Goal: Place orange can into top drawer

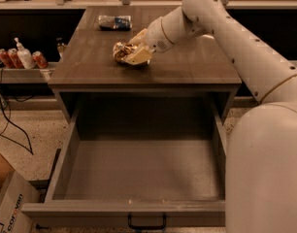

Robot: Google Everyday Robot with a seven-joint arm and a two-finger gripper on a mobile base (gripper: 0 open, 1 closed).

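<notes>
The orange can (120, 51), crumpled, golden-orange with brown mottling, lies on the wooden cabinet top (187, 64), left of centre. My gripper (135, 46) reaches in from the right and is at the can's right side. Its cream fingers (140, 57) are closing, one in front of the can and one behind it. The can rests on the top. The top drawer (124, 211) is pulled fully out below, wide and deep with nothing inside, its black handle (146, 223) at the front edge.
A blue-and-silver packet (114, 22) lies at the back of the cabinet top. On a low shelf to the left stand small red cans (8, 58) and a white bottle (23, 55). A cardboard box (8, 203) sits on the floor, bottom left. My arm (245, 47) spans the right side.
</notes>
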